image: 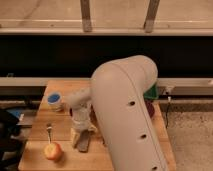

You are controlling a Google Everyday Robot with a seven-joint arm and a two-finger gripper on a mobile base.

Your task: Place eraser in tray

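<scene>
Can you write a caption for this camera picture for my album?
Robot's gripper hangs over the eraser on the wooden table, near an apple.

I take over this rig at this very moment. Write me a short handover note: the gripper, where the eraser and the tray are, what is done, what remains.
Gripper: low over the table, directly above the eraser; whether it touches it cannot be told.
Eraser: flat on the table, beside a pale yellow gripper finger.
Tray: green, at the table's far right in the camera view, mostly hidden behind the arm.
Done: gripper brought to the eraser.
Left: grasp, lift, carry to the tray, release.
</scene>
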